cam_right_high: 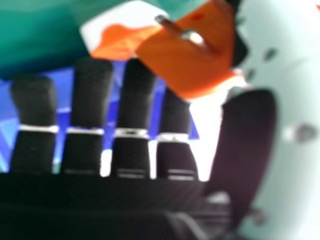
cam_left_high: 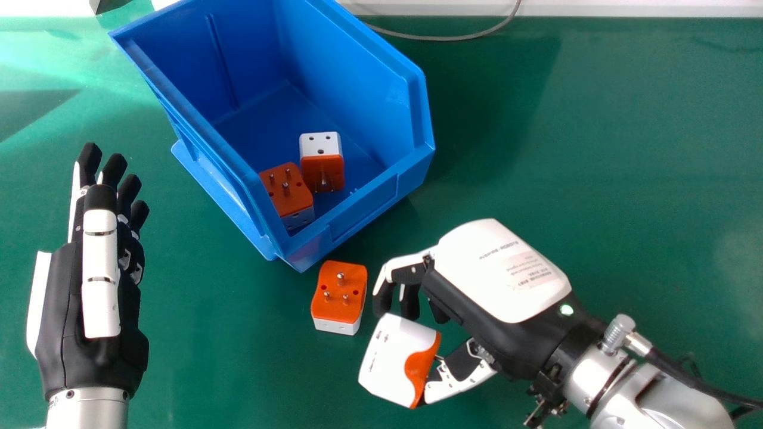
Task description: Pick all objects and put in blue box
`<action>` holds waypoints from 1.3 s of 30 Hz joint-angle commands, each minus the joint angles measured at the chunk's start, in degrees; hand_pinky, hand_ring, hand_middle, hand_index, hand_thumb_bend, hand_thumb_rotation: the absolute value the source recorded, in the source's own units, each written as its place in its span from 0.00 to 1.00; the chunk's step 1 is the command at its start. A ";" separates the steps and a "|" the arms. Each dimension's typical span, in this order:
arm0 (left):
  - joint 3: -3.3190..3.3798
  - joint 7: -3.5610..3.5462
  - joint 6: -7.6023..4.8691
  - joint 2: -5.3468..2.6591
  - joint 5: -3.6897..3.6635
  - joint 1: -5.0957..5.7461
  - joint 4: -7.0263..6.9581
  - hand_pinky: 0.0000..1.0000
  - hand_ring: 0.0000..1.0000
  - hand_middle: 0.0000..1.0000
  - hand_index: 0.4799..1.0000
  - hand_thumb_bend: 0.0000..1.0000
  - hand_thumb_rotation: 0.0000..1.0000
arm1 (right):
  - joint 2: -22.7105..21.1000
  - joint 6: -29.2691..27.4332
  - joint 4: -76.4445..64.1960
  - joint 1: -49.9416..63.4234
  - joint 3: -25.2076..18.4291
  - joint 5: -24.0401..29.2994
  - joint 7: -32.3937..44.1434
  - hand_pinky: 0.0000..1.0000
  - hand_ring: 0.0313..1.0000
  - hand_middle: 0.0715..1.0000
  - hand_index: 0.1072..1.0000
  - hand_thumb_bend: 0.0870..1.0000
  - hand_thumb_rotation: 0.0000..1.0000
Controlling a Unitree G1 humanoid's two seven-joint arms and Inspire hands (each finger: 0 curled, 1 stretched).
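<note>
In the head view my right hand [cam_left_high: 498, 274] is below and right of the blue box [cam_left_high: 357, 217], its fingers and thumb curled round a white and orange plug adapter [cam_left_high: 390, 357]. A second adapter [cam_left_high: 338, 292], orange face and pins up, lies on the table between that hand and the box's front corner. Inside the box are two more, one pins up [cam_left_high: 289, 190] and one white and orange [cam_left_high: 322, 161]. My left hand [cam_left_high: 98, 268] is at the left, fingers straight, holding nothing. In the right hand view, the held adapter [cam_right_high: 187, 55] is by my right hand's fingers [cam_right_high: 132, 100] and thumb.
The green table [cam_left_high: 596, 167] surrounds the box. A thin grey cable [cam_left_high: 441, 38] curves along the far edge behind the box. The box's raised walls stand between my two hands, toward the back.
</note>
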 commanded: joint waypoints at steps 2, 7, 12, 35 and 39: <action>0.40 -0.15 -1.20 0.42 0.28 0.02 -0.82 0.99 0.98 0.99 1.00 0.48 0.93 | 0.90 1.38 -4.29 -0.71 -1.42 1.44 1.18 0.22 0.27 0.37 0.48 0.45 0.00; 0.37 -0.22 -1.05 0.48 0.33 0.13 -0.96 0.99 0.98 0.99 1.00 0.47 0.93 | 1.45 3.03 -7.92 -0.81 -2.27 1.92 3.13 0.22 0.26 0.37 0.48 0.45 0.00; 0.32 -0.11 -1.15 0.31 0.37 0.10 -0.91 0.99 0.98 0.99 1.00 0.47 0.93 | 1.87 4.41 -9.97 -1.28 -3.02 2.67 4.84 0.21 0.24 0.37 0.47 0.45 0.00; 0.34 0.47 -1.09 -0.17 0.25 -0.49 -0.54 0.95 0.96 0.98 1.00 0.43 0.94 | 7.61 6.53 -1.46 -16.16 -3.26 0.57 1.56 0.19 0.21 0.37 0.46 0.46 0.00; 0.31 0.45 -1.12 -0.06 0.46 -0.32 -0.75 0.95 0.96 0.98 1.00 0.43 0.94 | 9.06 7.61 1.31 -19.42 -2.11 -0.55 0.87 0.19 0.21 0.37 0.46 0.46 0.00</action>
